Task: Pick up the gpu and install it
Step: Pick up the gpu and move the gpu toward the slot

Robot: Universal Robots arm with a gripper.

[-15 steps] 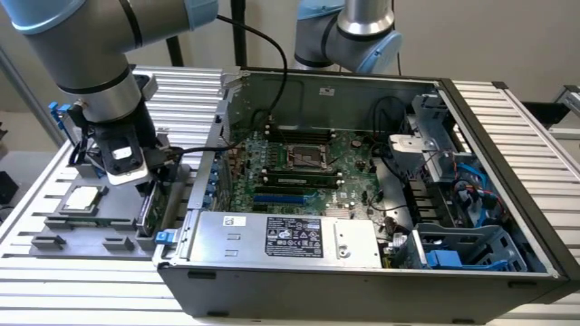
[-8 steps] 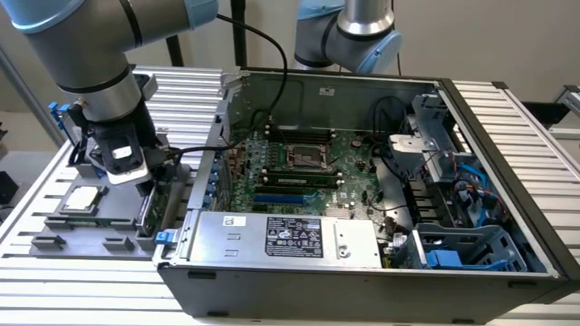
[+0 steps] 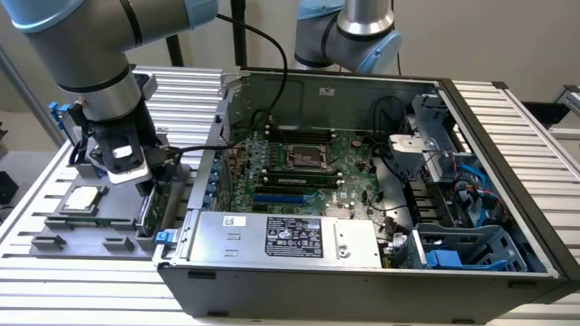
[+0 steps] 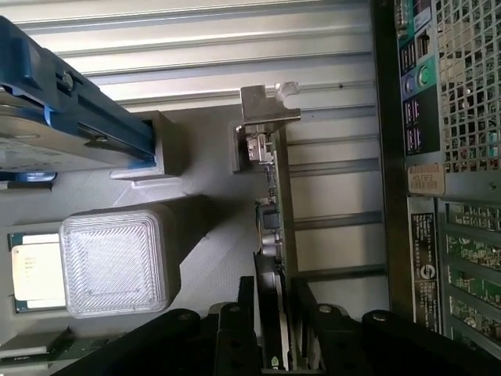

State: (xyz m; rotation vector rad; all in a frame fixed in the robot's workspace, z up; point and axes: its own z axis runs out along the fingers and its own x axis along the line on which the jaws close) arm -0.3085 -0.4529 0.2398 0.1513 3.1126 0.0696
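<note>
Gpu (image 4: 280,211), one card standing on edge; two jaws flank it.

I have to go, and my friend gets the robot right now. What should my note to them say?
Gripper: down over one end of the gpu; I cannot tell whether it has a hold.
Gpu: standing on edge in the gray holder, to the exterior view's left of the open computer case.
Done: the gripper is at the card.
Left: the gpu is not yet lifted out and not yet on the motherboard.
</note>
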